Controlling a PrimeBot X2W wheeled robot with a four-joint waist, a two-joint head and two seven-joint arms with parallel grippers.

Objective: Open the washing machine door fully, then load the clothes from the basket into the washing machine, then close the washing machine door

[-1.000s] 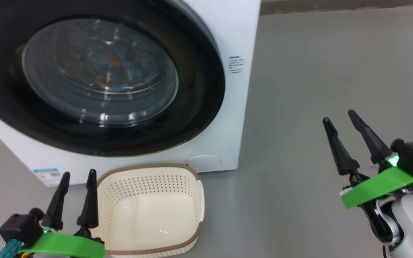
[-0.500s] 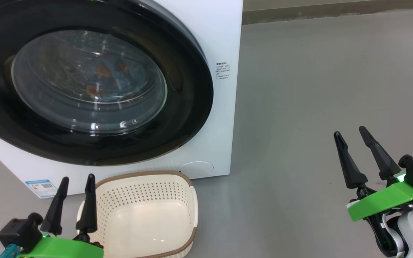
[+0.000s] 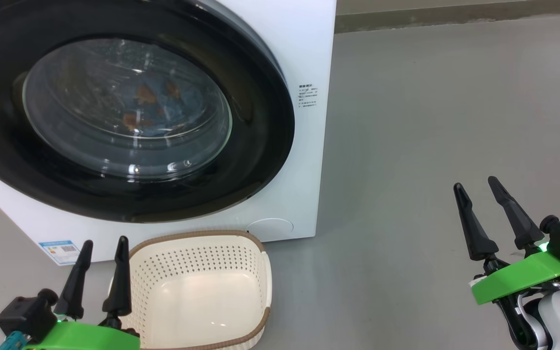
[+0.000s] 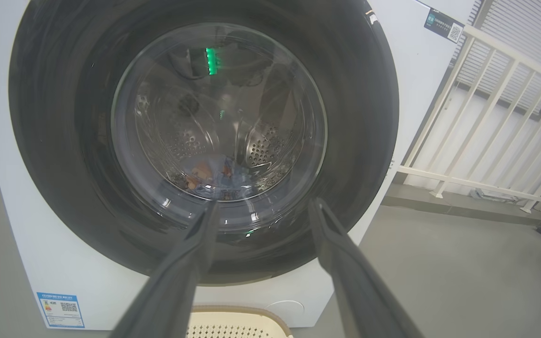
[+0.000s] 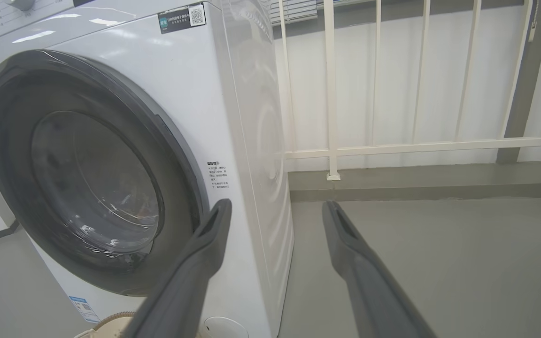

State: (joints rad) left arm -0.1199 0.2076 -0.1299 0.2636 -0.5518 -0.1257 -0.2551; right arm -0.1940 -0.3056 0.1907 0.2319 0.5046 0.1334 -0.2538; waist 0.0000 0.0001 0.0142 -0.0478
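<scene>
Just right of the left claw point(image 3: 105, 240) sits the basket point(image 3: 202, 257)

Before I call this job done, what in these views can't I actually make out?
- Door, head view: left side cut off by the frame; latch hidden.
- Clothes, head view: glare on the door glass blurs them; their number is unclear.
- Basket, head view: near rim cut off below, left corner behind the left gripper.
- Blue label: print too small.
</scene>
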